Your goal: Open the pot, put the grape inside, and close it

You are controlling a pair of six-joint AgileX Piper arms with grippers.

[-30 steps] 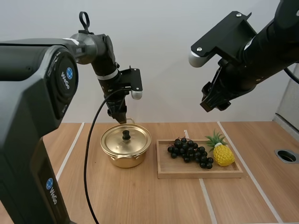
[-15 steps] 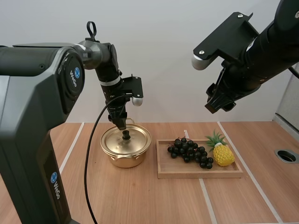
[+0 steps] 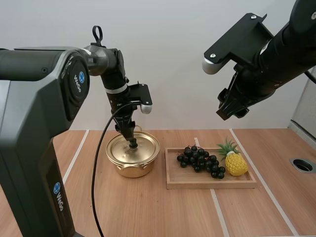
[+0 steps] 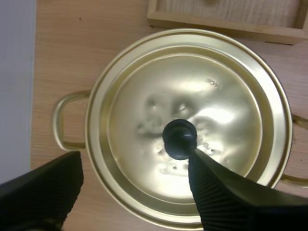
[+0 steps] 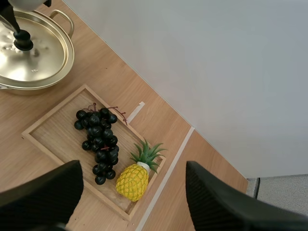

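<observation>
The tabletop (image 3: 163, 212) holds a wooden tray (image 3: 207, 184) and, just beside it, a gold pot (image 3: 131, 169) with its lid (image 4: 202, 91) on. The grapes (image 3: 200, 158) lie in the tray, next to a yellow pineapple (image 3: 236, 164). In the high view the left pincer (image 3: 132, 140) points down at the lid's black knob (image 4: 179, 138). The left wrist view shows more: its fingers (image 4: 216, 192) are spread, one tip right at the knob, the other far off. The right pincer (image 3: 228, 112) hangs high over the tray, and the right wrist view shows it spread wide, holding nothing.
</observation>
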